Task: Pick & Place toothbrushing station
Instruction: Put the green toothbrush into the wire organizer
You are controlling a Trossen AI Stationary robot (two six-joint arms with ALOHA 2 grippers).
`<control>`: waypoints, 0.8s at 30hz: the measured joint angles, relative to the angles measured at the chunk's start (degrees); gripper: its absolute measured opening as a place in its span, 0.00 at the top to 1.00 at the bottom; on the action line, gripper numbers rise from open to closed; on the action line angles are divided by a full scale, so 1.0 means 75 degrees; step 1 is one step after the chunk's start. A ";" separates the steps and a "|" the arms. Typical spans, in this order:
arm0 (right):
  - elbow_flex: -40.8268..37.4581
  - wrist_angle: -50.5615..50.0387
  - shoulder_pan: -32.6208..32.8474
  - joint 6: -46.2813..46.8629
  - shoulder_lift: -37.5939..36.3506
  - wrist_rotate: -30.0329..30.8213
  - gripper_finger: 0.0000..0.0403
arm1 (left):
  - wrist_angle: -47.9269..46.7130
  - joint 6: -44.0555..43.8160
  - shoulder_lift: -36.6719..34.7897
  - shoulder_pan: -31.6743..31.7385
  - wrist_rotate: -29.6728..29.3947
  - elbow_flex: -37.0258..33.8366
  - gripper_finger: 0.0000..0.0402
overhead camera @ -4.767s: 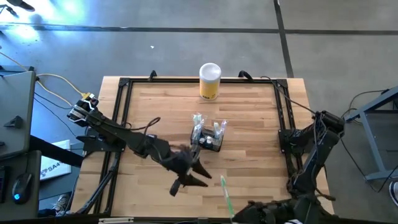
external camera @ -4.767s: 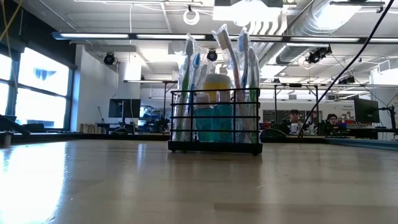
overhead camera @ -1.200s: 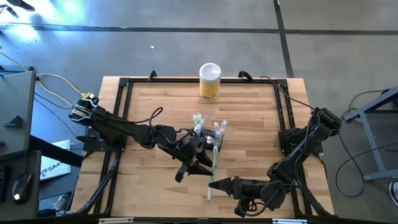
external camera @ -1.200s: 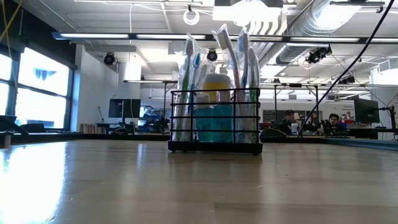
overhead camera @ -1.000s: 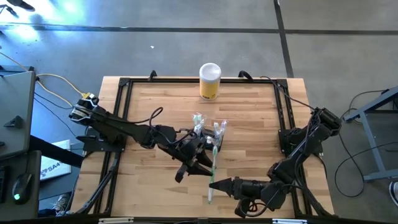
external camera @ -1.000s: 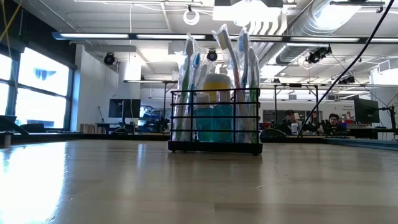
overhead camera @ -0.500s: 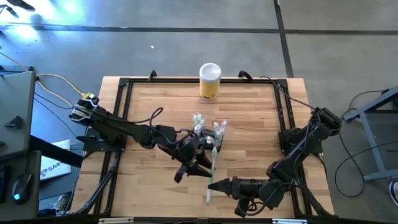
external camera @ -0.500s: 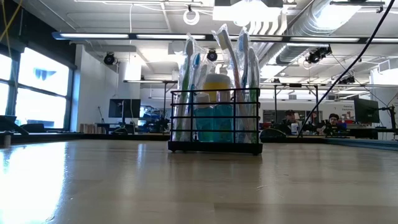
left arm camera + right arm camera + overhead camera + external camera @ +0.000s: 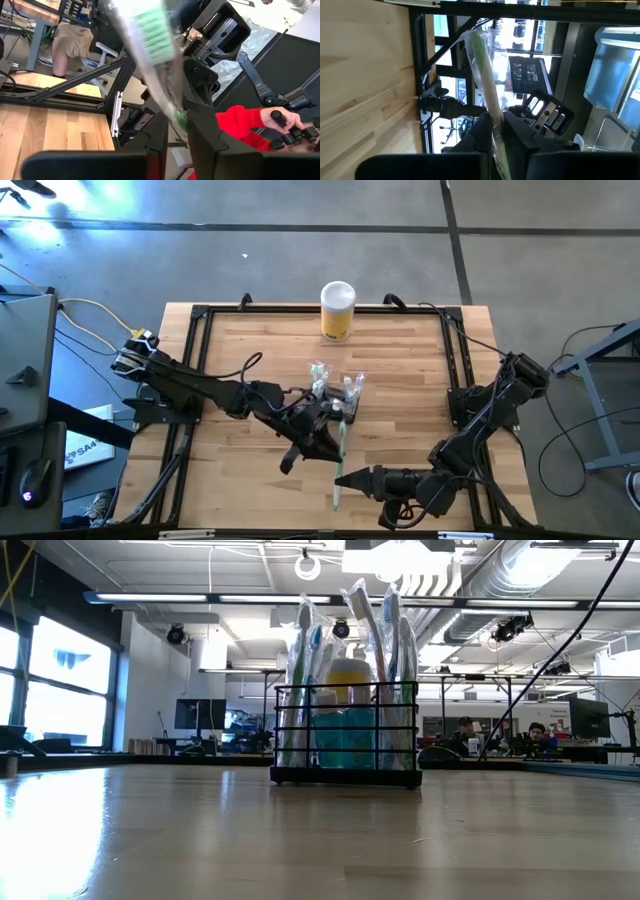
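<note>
The black wire-mesh caddy [image 9: 333,402] stands on its base mid-table, with wrapped toothbrushes upright in it; it also shows in the low view [image 9: 346,735]. A green toothbrush in a clear wrapper [image 9: 340,465] is held near the caddy's near side, running from far to near. My right gripper [image 9: 345,478] is shut on it. My left gripper [image 9: 328,446] reaches in from the left and is closing on the same toothbrush farther up. Neither gripper shows in the low view. My left gripper is closing on the wrapped toothbrush [image 9: 176,114] between its two fingers, coming from the table's left side and lying across it. The wrapper runs up and away from the fingers. My right gripper pinches the toothbrush's handle toward its near end [image 9: 495,127] between its two fingers. The fingers come level from the table's right and lie across it. The toothbrush sticks out past the fingers on both sides.
A yellow cylinder with a white lid [image 9: 338,310] stands at the table's far edge. A black frame [image 9: 200,360] runs along the table's sides. Bare wood lies left and right of the caddy. A person in a red sleeve [image 9: 245,125] sits beyond the table.
My left gripper has edged a little toward the toothbrush held by my right gripper. My right gripper has carried the toothbrush toward the caddy, which has stayed where it was.
</note>
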 joint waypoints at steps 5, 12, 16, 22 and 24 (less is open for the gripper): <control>-0.0002 -0.0045 0.0000 0.0025 0.0002 0.0010 0.96 | -0.0011 0.0006 0.0000 0.0000 0.0011 0.0000 0.93; -0.0005 -0.0102 0.0000 0.0130 0.0009 0.0049 0.95 | -0.0132 0.0046 -0.0009 0.0000 -0.0016 0.0003 0.94; -0.0012 -0.0112 0.0000 0.0277 0.0015 0.0225 0.92 | -0.0150 0.0148 -0.0013 0.0000 -0.0039 0.0015 0.95; -0.0015 -0.0135 0.0000 0.0770 0.0015 0.0434 0.83 | -0.0088 0.0295 -0.0029 0.0000 -0.0047 0.0029 0.95; -0.0015 -0.0135 0.0000 0.1001 0.0015 0.0458 0.81 | -0.0071 0.0295 -0.0032 0.0000 -0.0047 0.0029 0.95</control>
